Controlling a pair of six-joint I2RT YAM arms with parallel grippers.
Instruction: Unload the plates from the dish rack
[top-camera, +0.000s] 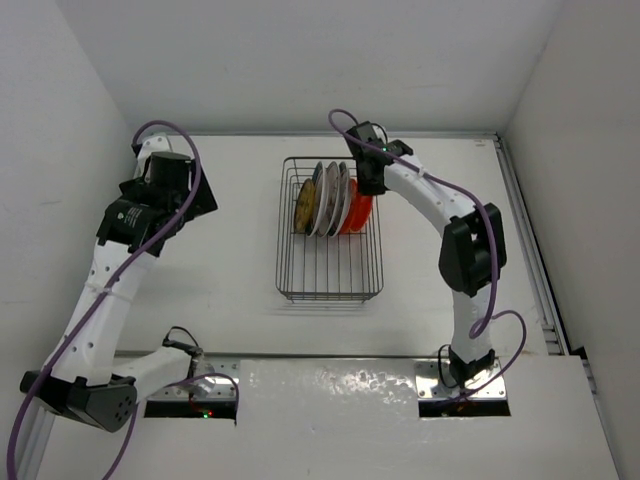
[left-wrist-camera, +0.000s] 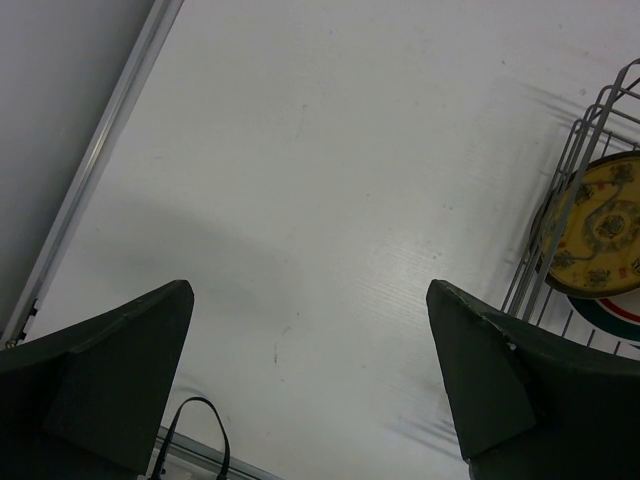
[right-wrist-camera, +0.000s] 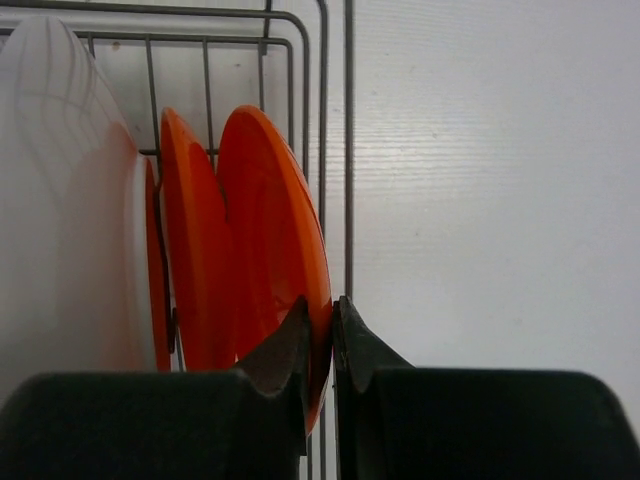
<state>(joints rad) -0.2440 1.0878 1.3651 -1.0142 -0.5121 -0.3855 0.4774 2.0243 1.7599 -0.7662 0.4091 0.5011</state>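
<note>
The right gripper (right-wrist-camera: 320, 318) is pinching the top rim of the outermost orange plate (right-wrist-camera: 270, 230), one finger on each face, its jaws pressed almost together on the thin edge. The left gripper (left-wrist-camera: 308, 295) is hanging spread wide above the bare table (left-wrist-camera: 300, 150), gripping nothing, well to the left of the dish rack (top-camera: 330, 285). The plates (top-camera: 328, 200) are standing on edge in a tight row at the far end of the rack, with a yellowish patterned plate (left-wrist-camera: 600, 225) on the left, pale ones in the middle and two orange ones on the right, next to the rack's right wall. Handling judgement: the orange plate is looking stiff and glossy, so probably slick under the pads. Whether it is plastic or ceramic cannot be told, so it is best treated as breakable. A pinch at one rim point is leaving it free to pivot and swing once lifted. A deeper bite past the rim lip would be steadier. The rack's side wire (right-wrist-camera: 347, 150) is running just beside the outer finger, so a straight vertical pull seems called for, to avoid snagging there or dragging the neighbouring orange plate.
</note>
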